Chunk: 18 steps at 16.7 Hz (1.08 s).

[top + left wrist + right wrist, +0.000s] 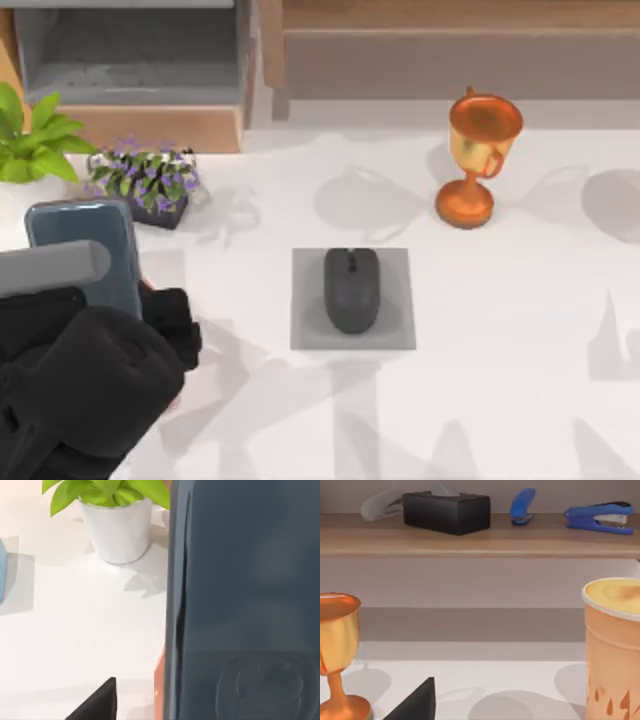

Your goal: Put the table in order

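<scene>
The white table (500,400) carries several things. A blue-grey phone (80,250) stands tilted at the left, and its back (250,605) looms close in the left wrist view, with an orange piece (159,680) beside its edge. My left gripper (170,325) sits just in front of the phone, open, one black finger (97,705) apart from the phone's edge. A black mouse (352,290) lies on a grey mat (310,335) in the middle. A bronze trophy (478,160) stands at the back right. One finger (417,702) of my right gripper shows low over the table, open and holding nothing.
A purple flower planter (145,180) and a green plant (35,145) in a white pot (117,532) stand at the back left. Behind them is a brown shelf unit (130,70). A wooden shelf (480,535) holds staplers and a black box. An orange cup (612,650) stands near the right gripper.
</scene>
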### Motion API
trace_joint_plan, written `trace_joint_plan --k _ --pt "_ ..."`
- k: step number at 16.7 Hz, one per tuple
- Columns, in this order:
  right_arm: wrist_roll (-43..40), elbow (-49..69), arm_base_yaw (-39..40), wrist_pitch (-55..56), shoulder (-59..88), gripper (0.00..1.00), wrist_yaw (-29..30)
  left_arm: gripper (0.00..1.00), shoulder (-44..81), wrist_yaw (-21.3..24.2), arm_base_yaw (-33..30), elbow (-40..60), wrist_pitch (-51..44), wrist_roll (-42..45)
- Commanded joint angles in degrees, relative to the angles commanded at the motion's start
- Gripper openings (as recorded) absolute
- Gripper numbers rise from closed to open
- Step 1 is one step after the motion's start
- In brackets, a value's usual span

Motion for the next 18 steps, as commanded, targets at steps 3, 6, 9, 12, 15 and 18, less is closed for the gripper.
trace_joint_plan --k 3,6,9,12,15,18 --pt "0.0 0.0 0.0 0.0 0.0 1.0 0.0 1.0 -1.64 -1.83 -2.31 -0.04 -2.5 -2.73" --pt "0.0 0.0 0.0 0.0 0.0 1.0 0.0 1.0 -1.39 -1.72 -2.07 0.0 -2.4 -2.66" --pt "0.0 0.0 0.0 0.0 0.0 1.0 0.0 1.0 -2.93 -0.19 -1.04 -0.71 -1.07 -1.13" --pt "0.0 0.0 0.0 0.0 0.0 1.0 0.0 1.0 -8.08 5.35 2.26 -3.1 3.14 3.97" --pt "0.0 0.0 0.0 0.0 0.0 1.0 0.0 1.0 -15.73 13.64 7.48 -6.72 8.95 11.35" --pt "0.0 0.0 0.0 0.0 0.0 1.0 0.0 1.0 -24.62 23.32 15.17 -11.19 15.08 19.72"
